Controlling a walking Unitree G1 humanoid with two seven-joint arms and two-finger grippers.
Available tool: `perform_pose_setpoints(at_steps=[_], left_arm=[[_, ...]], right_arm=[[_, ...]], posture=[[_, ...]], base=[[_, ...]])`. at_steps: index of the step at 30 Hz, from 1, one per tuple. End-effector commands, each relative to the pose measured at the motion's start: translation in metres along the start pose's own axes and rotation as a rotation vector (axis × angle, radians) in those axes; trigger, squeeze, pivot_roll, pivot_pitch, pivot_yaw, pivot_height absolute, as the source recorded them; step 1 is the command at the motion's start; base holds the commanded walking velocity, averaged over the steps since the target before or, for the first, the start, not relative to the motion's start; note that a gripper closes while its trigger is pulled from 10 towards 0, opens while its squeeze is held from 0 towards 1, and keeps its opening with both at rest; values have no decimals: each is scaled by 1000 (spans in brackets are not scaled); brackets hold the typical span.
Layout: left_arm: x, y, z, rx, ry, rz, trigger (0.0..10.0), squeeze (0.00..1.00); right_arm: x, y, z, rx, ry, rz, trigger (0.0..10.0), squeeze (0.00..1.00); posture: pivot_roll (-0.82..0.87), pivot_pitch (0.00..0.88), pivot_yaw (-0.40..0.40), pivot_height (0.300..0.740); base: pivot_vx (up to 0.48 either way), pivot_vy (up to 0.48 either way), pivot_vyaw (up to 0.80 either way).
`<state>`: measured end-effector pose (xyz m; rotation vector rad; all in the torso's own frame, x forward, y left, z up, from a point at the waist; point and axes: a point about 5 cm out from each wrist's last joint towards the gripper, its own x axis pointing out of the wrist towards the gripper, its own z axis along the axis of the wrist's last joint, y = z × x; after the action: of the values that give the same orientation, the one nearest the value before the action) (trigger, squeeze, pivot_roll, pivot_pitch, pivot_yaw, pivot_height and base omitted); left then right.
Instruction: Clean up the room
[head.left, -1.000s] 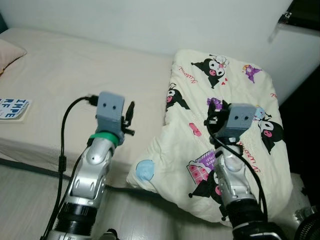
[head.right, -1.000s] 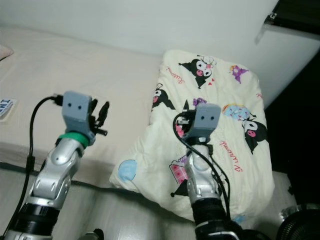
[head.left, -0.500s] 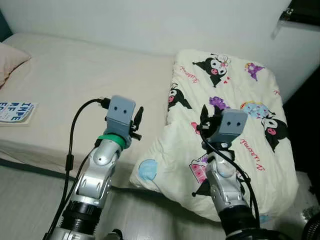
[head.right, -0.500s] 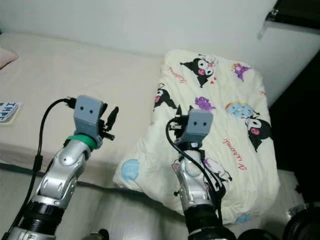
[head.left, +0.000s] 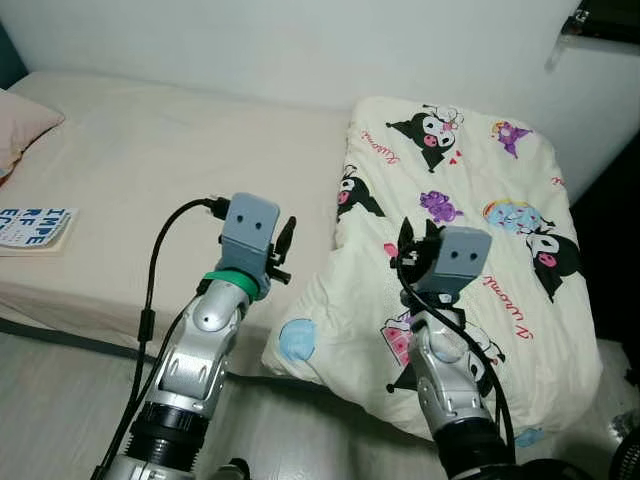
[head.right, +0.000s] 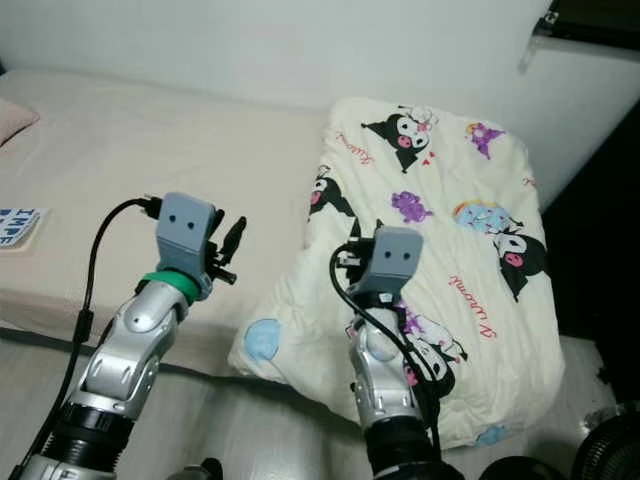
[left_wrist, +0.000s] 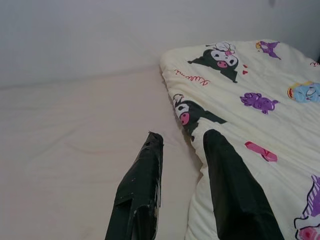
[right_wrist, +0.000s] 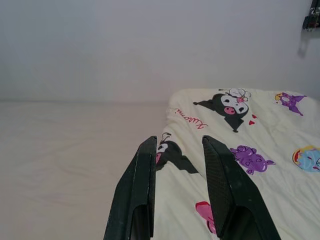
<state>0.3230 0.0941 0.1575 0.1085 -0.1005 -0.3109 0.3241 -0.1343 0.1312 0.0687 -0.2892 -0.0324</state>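
A: How's the light?
B: Soft and even, a bit cool; the bed (head.left: 150, 150) and wall (head.left: 300, 40) look flat, with faint shadows under the quilt (head.left: 470, 200) edge.
A: Any blur?
B: Head views are sharp. In the wrist views the black fingers (left_wrist: 140, 195) are slightly soft, and the far right corner falls dark.

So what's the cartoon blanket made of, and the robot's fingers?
The blanket looks like soft, padded fabric with a matte finish: it is puffy, creased, and droops over the bed edge, probably a stuffed quilt. The left gripper fingers look like hard black plastic or rubber with a slight sheen and scuff marks; which one is hard to tell.
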Motion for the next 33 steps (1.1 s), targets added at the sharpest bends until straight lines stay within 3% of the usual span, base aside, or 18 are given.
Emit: perform_pose_setpoints(at_steps=[1,33], left_arm=[[-4,-2,-9,-19,28,-15,10000,0],[-6,-3,-18,-1,29,-12,10000,0]], right_arm=[[-3,-1,-2,-5,11,-5,10000,0],[-10,1,-3,-16,20,26,10000,0]], posture=[[-30,33,62,739],[-40,26,57,739]], base=[[0,0,0],[0,0,0]])
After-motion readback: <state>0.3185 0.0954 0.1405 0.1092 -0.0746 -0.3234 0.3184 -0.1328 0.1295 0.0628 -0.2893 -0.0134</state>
